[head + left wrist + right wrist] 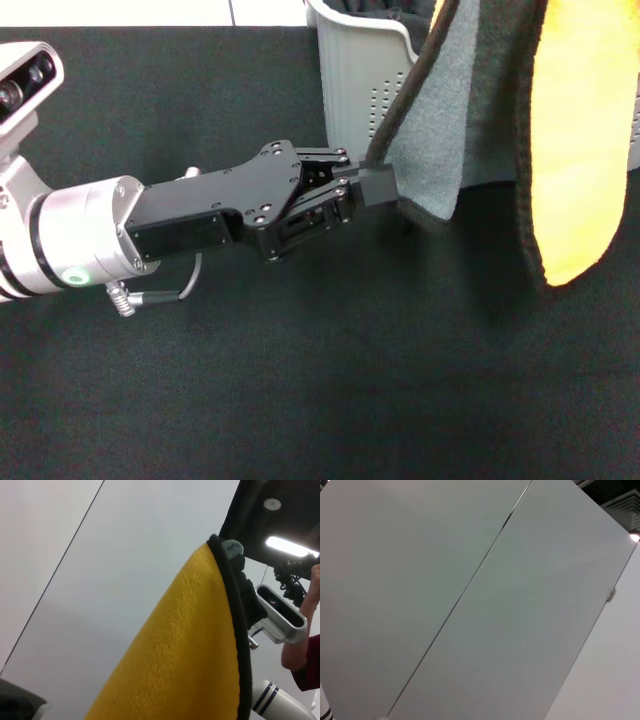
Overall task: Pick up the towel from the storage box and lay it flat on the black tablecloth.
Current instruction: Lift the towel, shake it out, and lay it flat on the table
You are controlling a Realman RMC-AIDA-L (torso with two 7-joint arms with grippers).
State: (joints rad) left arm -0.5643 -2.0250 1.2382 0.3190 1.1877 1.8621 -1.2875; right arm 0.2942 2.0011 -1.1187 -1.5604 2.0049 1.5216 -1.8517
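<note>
The towel (470, 110) hangs from above the head view, its grey face toward the storage box and its orange face (580, 140) folded out at the right. Its lower edges hang just above the black tablecloth (350, 380). My left gripper (375, 186) reaches in from the left and is part open around the towel's black stitched border, beside the box's front corner. In the left wrist view the orange face (185, 655) fills the middle. The light grey storage box (355, 80) stands at the back, partly behind the towel. My right gripper is out of the head view.
The tablecloth covers the whole table in front of the box. A white wall strip (150, 12) shows at the far edge. The left wrist view shows the robot's right wrist camera (280, 615) and a person's red-sleeved arm (305, 655).
</note>
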